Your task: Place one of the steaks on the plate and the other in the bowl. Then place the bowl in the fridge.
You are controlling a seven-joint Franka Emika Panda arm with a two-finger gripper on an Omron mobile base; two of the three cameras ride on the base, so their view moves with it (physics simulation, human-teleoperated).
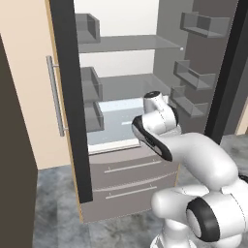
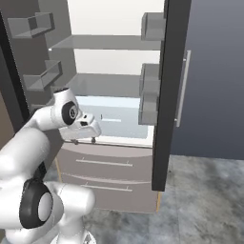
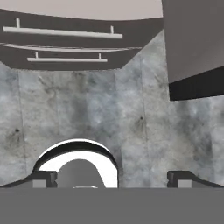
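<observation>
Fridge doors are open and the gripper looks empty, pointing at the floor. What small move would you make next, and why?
Probably draw the arm back from the fridge. The gripper hangs open over the lower drawers and holds nothing; the hand view looks down at the grey floor. No bowl is visible on the shelves from here, so I cannot confirm it is inside.

A rendered home kitchen is being shown, and this is being signalled chiefly by the tall grey French-door fridge, whose doors are being held wide open onto grey see-through shelves and door bins. Two lower drawers with bar handles are being displayed beneath, while a mottled grey stone-look floor and a beige cabinet panel are being seen alongside.
</observation>
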